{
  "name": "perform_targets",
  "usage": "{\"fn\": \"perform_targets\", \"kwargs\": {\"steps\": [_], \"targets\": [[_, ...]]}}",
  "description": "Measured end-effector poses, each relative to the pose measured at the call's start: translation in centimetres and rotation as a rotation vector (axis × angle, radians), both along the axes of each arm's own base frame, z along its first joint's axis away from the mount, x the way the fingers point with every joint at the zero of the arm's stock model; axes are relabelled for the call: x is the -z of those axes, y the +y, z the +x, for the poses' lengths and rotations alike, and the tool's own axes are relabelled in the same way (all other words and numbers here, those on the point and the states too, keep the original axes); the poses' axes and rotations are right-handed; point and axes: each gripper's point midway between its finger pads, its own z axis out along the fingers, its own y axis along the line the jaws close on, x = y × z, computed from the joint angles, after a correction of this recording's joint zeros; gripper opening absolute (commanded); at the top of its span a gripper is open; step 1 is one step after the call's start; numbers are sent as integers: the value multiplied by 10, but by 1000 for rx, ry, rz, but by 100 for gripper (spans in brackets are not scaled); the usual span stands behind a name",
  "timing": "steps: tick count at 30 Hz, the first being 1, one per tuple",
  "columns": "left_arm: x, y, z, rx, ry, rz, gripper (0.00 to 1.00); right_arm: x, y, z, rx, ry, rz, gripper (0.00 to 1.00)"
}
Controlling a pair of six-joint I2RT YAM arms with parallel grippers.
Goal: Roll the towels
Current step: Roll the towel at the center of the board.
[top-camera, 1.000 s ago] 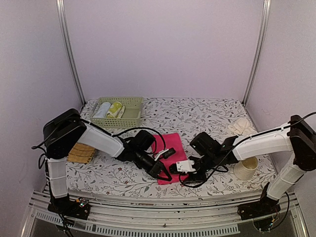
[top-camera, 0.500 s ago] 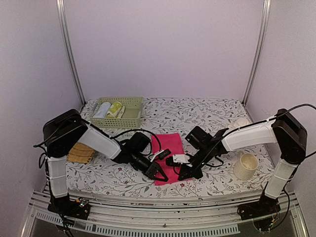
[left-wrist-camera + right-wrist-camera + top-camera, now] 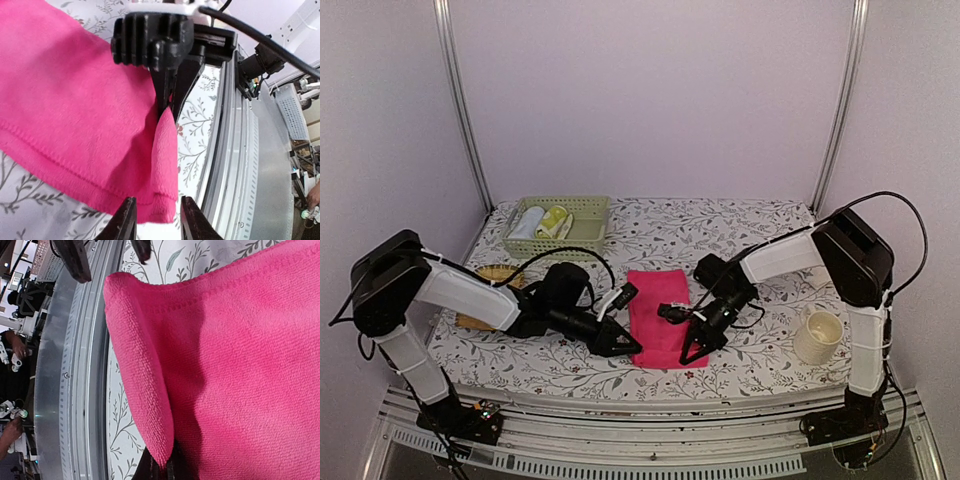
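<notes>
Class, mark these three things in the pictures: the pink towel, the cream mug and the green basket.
pink towel (image 3: 656, 300): top view, middle of the flat cloth.
cream mug (image 3: 815, 348): top view, its outer wall.
green basket (image 3: 552, 248): top view, its front wall.

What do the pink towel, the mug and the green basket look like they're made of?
Pink towel: soft terry or microfibre cloth, matte, with looped pile and a stitched hem. Mug: likely glazed ceramic, smooth cream surface. Green basket: probably moulded plastic, with a slotted wall; too small to be sure.
</notes>
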Motion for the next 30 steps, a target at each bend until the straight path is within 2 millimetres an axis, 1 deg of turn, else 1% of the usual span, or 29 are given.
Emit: {"fn": "perform_targets", "kwargs": {"steps": [2, 4, 5, 7, 9, 11, 14, 17, 20, 24, 29, 30], "targets": [[-3, 7, -3, -12, -71, 12, 36, 0, 2, 3, 7, 45, -8, 2], [-9, 10, -11, -19, -206, 35, 37, 1, 4, 4, 14, 101, -26, 3], [-15, 6, -19, -8, -288, 42, 38, 1, 5, 4, 16, 129, -33, 3], [-28, -6, -40, 49, -455, 40, 38, 2, 6, 4, 22, 173, -52, 3], [-36, -18, -56, 105, -596, 50, 39, 1, 6, 4, 26, 203, -68, 3], [-36, -27, -61, 144, -699, 86, 39, 1, 6, 4, 29, 228, -82, 3], [-28, -41, -50, 178, -822, 174, 41, 1, 5, 3, 30, 241, -93, 3], [-13, -50, -35, 201, -911, 270, 41, 1, 5, 2, 32, 249, -100, 3], [7, -49, -27, 242, -962, 355, 40, 1, 4, 2, 34, 256, -105, 3], [27, -47, -25, 300, -983, 426, 39, 1, 4, 1, 35, 260, -107, 3], [47, -45, -22, 328, -988, 481, 38, 1, 4, 1, 35, 263, -107, 3], [46, -47, -20, 324, -993, 481, 38, 1, 4, 1, 35, 264, -108, 3]]}}
